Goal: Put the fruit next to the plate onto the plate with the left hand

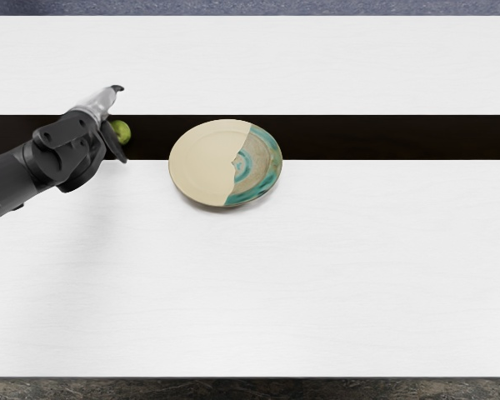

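We see the small round green fruit (122, 131) at the glossy cream-and-teal plate's (208, 158) nine o'clock, just beside the left hand (90, 132); it is not held.

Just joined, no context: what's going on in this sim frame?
The left robot hand is right at a small green fruit, which sits on the dark strip across the white table, left of the plate and apart from it. The hand is not gripping the fruit. The plate holds nothing, so the transfer is not yet done. The right arm is out of view.
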`<state>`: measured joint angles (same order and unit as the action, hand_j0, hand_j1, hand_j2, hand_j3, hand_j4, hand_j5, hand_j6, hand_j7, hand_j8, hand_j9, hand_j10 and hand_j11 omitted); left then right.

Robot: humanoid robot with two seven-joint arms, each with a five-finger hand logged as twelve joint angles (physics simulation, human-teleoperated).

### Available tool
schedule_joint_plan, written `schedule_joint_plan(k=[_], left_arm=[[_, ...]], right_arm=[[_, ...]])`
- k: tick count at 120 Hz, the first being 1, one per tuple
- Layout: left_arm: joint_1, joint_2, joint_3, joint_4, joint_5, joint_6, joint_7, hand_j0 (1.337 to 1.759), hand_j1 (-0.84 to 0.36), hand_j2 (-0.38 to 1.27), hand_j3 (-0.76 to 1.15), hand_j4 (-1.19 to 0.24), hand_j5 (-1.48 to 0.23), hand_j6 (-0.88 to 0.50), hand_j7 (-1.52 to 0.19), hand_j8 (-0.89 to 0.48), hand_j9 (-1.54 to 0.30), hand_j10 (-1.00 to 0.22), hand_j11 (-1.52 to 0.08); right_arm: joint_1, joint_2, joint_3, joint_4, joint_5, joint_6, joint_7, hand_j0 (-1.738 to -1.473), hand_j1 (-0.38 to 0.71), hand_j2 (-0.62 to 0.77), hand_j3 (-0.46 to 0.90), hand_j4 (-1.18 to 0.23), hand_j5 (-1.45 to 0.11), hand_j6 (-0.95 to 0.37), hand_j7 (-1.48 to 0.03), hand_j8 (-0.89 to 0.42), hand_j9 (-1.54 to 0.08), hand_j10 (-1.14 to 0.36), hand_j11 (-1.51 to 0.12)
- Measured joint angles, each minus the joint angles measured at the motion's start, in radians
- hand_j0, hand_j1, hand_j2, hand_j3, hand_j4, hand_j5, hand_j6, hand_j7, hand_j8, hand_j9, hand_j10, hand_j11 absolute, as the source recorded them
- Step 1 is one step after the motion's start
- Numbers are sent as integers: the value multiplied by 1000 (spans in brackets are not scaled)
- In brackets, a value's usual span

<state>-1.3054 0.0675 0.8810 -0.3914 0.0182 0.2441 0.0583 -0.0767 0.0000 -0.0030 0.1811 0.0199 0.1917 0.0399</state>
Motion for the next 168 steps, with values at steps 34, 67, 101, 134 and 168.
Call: schedule_joint_plan(k=[34,67,101,134,168], left_arm=[[12,0,1,0,0,9,0,1658,226,23,0,-106,-136,-107,-135,-107,-135,-106,-135],[17,7,2,0,-4,9,0,1658,185,29,0,-140,-180,-141,-179,-141,-179,-140,-179],[-2,63,-1,-3,-17,-113,-1,1658,144,36,0,-175,-224,-175,-224,-175,-224,-174,-224],[-4,64,-3,-1,-14,-145,-2,1658,118,41,0,-196,-252,-197,-252,-197,-252,-195,-251],[-14,52,-5,3,-5,-132,-2,1658,109,42,0,-204,-262,-204,-261,-204,-261,-203,-261]], right_arm=[[0,0,0,0,0,0,0,-1658,-332,-3,0,-14,-18,-14,-18,-14,-18,-14,-18],[0,0,0,0,0,0,0,-1658,-332,-3,0,-14,-18,-14,-18,-14,-18,-14,-18],[0,0,0,0,0,0,0,-1658,-332,-3,0,-14,-18,-14,-18,-14,-18,-14,-18],[0,0,0,0,0,0,0,-1658,-332,-3,0,-14,-18,-14,-18,-14,-18,-14,-18],[0,0,0,0,0,0,0,-1658,-332,-3,0,-14,-18,-14,-18,-14,-18,-14,-18]])
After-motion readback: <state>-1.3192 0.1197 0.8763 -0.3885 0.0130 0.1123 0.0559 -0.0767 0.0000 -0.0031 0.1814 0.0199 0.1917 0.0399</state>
